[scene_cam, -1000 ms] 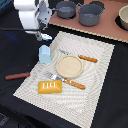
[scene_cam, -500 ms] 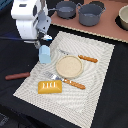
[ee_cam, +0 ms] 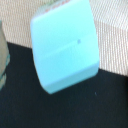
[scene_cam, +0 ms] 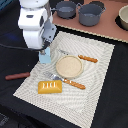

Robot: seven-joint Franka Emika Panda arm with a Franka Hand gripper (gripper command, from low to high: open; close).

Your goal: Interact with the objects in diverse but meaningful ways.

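Tool fingertips hidden behind the arm body in the exterior view; absent from the wrist view, but jaws open. Pale blue carton-shaped block partly covered by the arm, most of it showing; in the wrist view blurred, top cut by the frame edge. Pale bowl at the desk's far edge cropped. Fork tines too small to resolve.
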